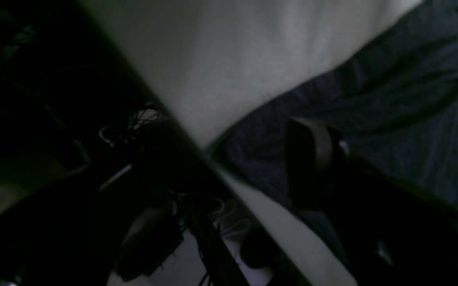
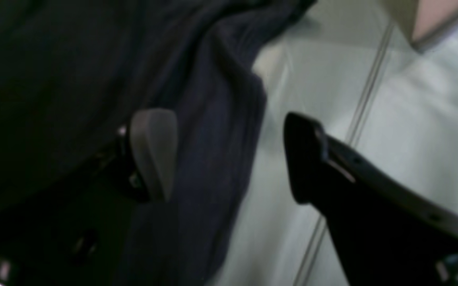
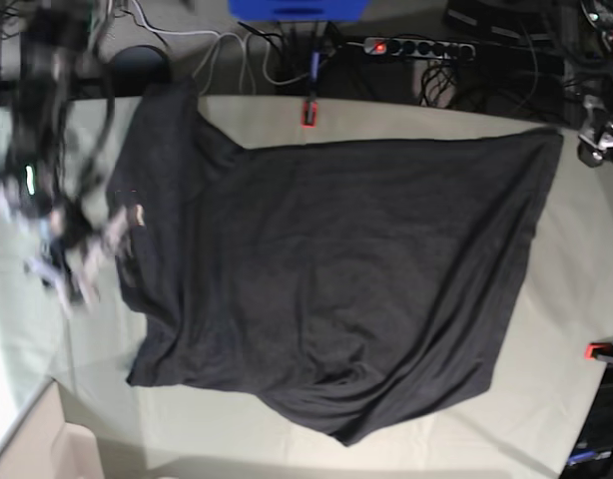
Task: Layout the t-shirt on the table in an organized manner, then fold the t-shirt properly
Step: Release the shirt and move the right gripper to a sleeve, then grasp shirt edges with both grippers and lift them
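Fingers of both the left gripper (image 1: pixel 217 163) and the right gripper (image 2: pixel 229 155) are held spread; between and beneath them, the dark t-shirt (image 3: pixel 336 259) is laid across the bench (image 3: pixel 576 289), wrinkled along its left-hand side.

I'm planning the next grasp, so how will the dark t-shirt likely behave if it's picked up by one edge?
The t-shirt will probably hang limp, since it lies in soft folds and ripples on the table. Its far left part looks bunched, so that area may lift as a clump. Being broad, it would likely drag behind the grip.
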Robot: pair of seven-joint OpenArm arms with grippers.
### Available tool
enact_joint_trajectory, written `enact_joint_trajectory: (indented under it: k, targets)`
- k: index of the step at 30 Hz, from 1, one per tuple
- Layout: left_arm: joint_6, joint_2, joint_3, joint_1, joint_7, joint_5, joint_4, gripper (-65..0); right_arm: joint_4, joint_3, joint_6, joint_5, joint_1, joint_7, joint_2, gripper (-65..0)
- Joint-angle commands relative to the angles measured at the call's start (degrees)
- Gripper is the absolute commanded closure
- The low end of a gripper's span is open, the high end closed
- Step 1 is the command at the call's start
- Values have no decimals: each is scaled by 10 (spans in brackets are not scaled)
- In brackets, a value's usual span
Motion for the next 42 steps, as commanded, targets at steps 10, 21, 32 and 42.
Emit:
enact_joint_trajectory:
  k: [10, 21, 32, 42]
  targets:
    - [-2, -15, -27, 0, -6, -6, 10, -419, -537, 4, -47, 15, 376, 75, 56, -426]
    - [-2, -38, -38, -27, -6, -6, 4, -419, -685, -1, -119, 15, 335, 257, 28, -426]
    - [-2, -41, -36, -33, -6, -6, 4, -419, -683, 3, -117, 16, 325, 257, 1, 0]
    - [3, -42, -36, -96, -11, -6, 5, -419, -275, 1, -9, 18, 117, 134, -10, 0]
